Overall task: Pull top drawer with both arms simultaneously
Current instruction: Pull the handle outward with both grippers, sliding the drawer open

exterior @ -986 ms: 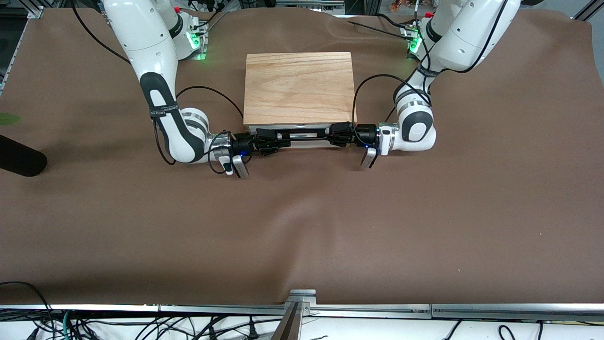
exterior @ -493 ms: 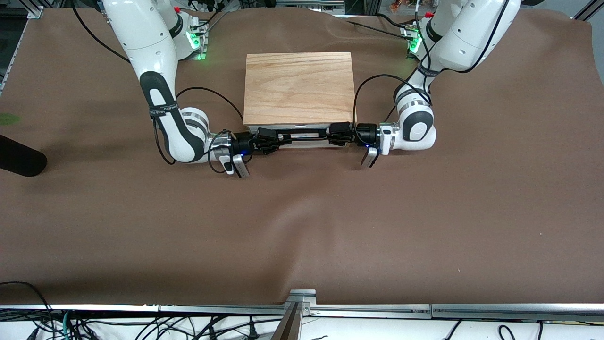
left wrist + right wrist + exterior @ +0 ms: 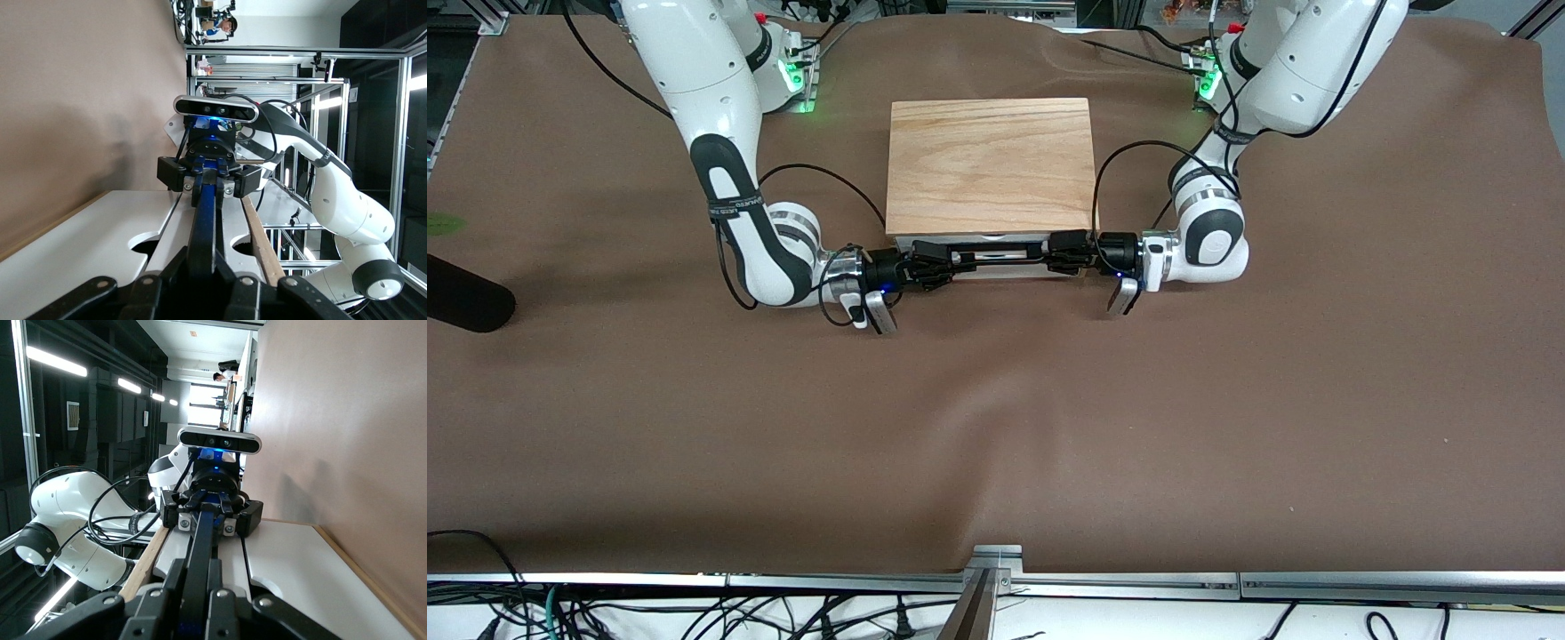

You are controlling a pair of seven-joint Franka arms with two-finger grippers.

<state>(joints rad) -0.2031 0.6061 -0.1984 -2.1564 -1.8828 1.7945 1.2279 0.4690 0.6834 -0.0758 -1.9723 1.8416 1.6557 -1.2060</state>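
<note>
The top drawer (image 3: 996, 269) shows as a narrow white strip under the oak cabinet top (image 3: 990, 164). Its long black bar handle (image 3: 1000, 252) runs across the front. My right gripper (image 3: 943, 263) is shut on the handle's end toward the right arm's side. My left gripper (image 3: 1060, 252) is shut on the other end. In the left wrist view my left gripper (image 3: 200, 280) clamps the handle (image 3: 203, 220), with the right gripper (image 3: 210, 177) farther along it. In the right wrist view my right gripper (image 3: 197, 600) clamps the handle (image 3: 200, 547), facing the left gripper (image 3: 210, 510).
The brown cloth table (image 3: 996, 427) stretches wide between the cabinet and the front camera. A black rounded object (image 3: 463, 304) lies at the right arm's end of the table. A second white panel (image 3: 100, 240) sits below the top drawer.
Both grippers and the handle have stayed in place. Both grippers have closed further.
</note>
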